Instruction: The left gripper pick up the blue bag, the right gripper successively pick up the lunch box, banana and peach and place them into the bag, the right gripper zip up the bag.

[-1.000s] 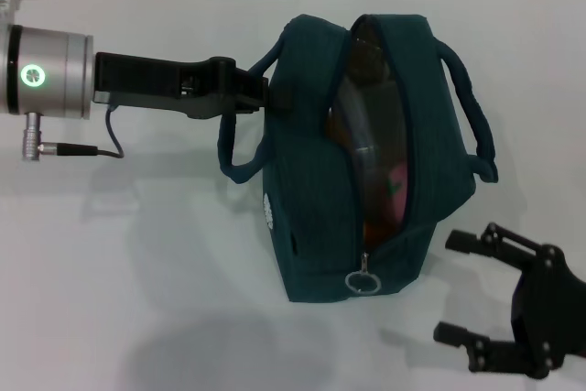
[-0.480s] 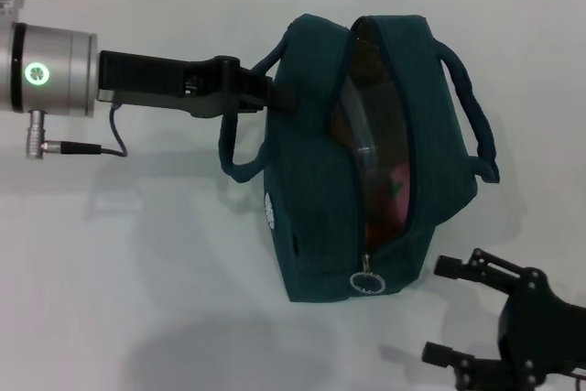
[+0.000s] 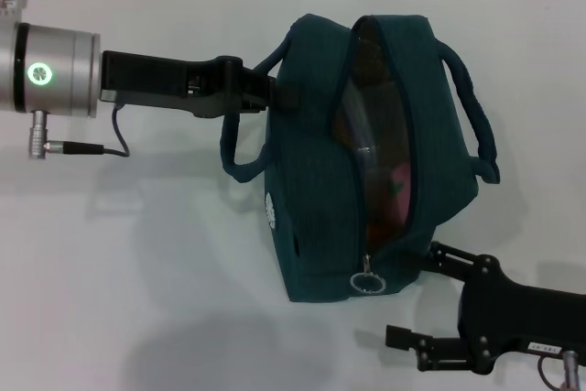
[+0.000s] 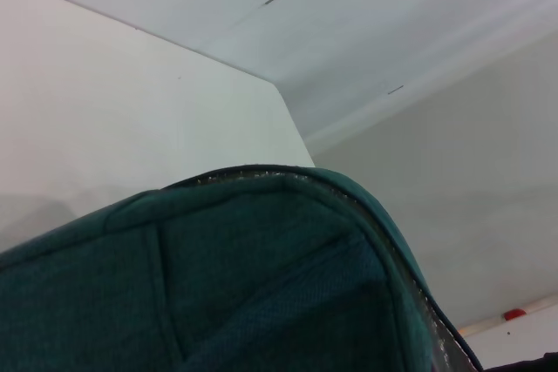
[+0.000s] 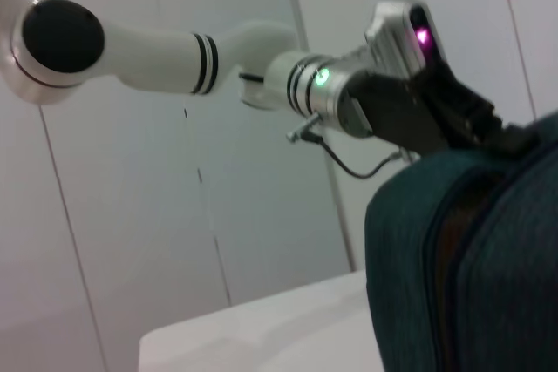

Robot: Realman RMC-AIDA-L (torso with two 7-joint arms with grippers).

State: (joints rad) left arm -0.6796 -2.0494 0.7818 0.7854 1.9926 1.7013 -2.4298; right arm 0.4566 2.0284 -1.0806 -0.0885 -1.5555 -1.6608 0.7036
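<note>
From my head camera, the dark teal fabric bag (image 3: 371,180) sits on the white table (image 3: 137,272), its zipper gaping with something pink inside. My left gripper (image 3: 265,98) is clamped on the bag's edge by its strap. The right gripper (image 3: 417,295) is spread wide by the bag's near corner, close to the metal ring zipper pull (image 3: 366,281) — not on it.

Left wrist: teal fabric (image 4: 218,276) below, white surfaces above.

Right wrist: the bag (image 5: 471,259), plus the other arm's gripper (image 5: 514,138) at its top.
</note>
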